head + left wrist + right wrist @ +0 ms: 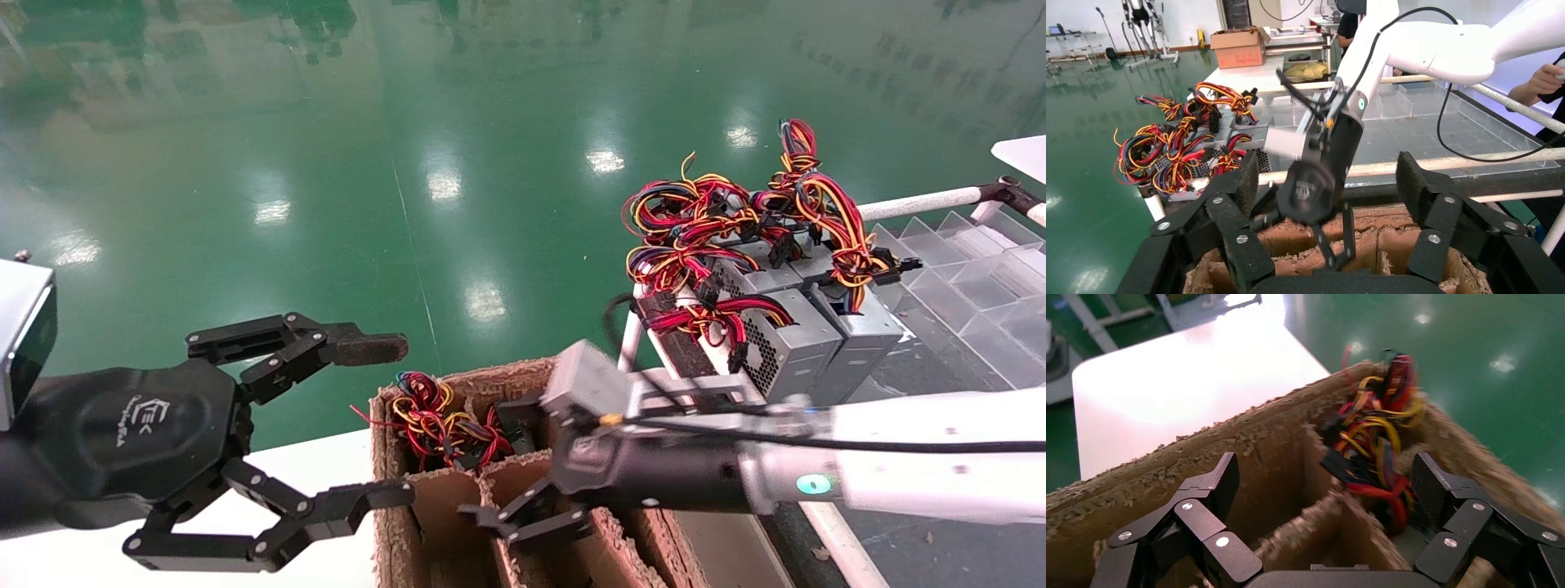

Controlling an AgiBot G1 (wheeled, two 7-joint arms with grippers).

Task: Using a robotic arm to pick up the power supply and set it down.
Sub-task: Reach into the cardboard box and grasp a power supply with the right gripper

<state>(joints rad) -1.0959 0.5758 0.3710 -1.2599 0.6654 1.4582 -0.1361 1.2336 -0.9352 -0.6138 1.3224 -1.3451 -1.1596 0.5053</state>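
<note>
Gripper (pixel 523 502) (empty) beside boxed power supply (pixel 445 425)

My right arm (pixel 899 482) reaches across in front of me, white forearm level, teal light showing near the black wrist. Right gripper (pixel 511 465) points away from the forearm, its 2 fingers spread wide, nothing between them. Left gripper (pixel 392 420) hovers at my left, fingers spread wide, empty.
</note>
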